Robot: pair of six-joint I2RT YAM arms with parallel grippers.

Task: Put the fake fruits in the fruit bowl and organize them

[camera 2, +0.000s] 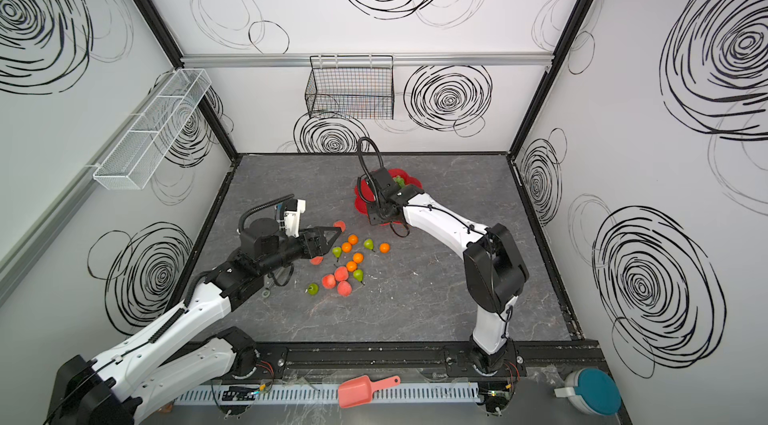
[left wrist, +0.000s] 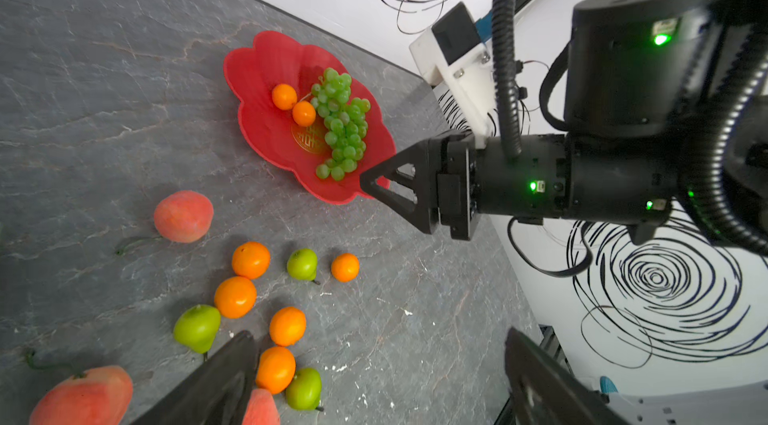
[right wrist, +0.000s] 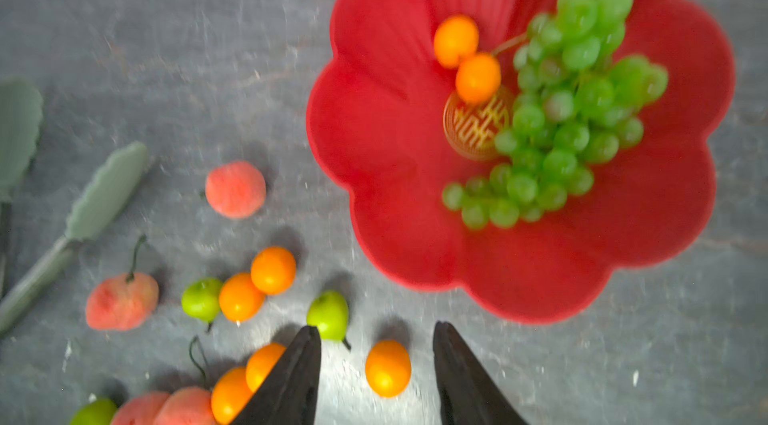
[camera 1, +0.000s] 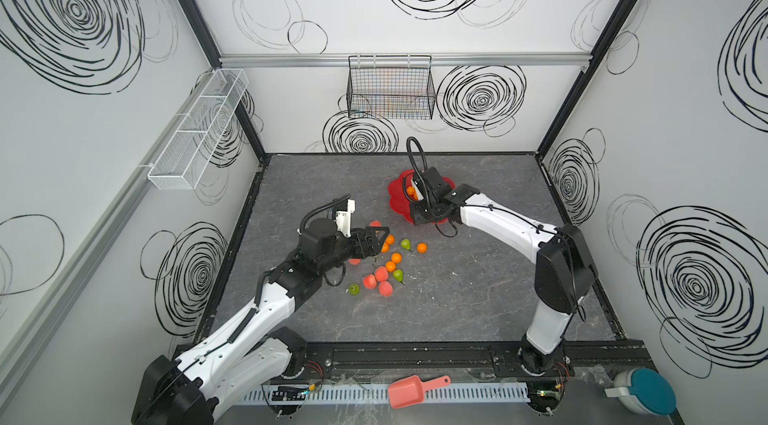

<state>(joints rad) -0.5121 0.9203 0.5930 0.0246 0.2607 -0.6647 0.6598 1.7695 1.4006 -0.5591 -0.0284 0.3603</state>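
The right pincer (right wrist: 376, 325) is open and empty. A loose orange (right wrist: 387, 368) on the worktop (right wrist: 166, 70) shows framed between its jaws, untouched. The bowl (right wrist: 540, 302), just ahead of it, holds grapes (right wrist: 569, 111) and two oranges (right wrist: 456, 40). The orange looks light, hard and slick, likely to roll, so pinch it across its widest middle. The left pincer (left wrist: 378, 333) is open over the scattered fruit.

Grapes (left wrist: 340, 124), two oranges (left wrist: 284, 97) in the bowl (left wrist: 266, 65) — loose fruits (left wrist: 250, 259) before it.
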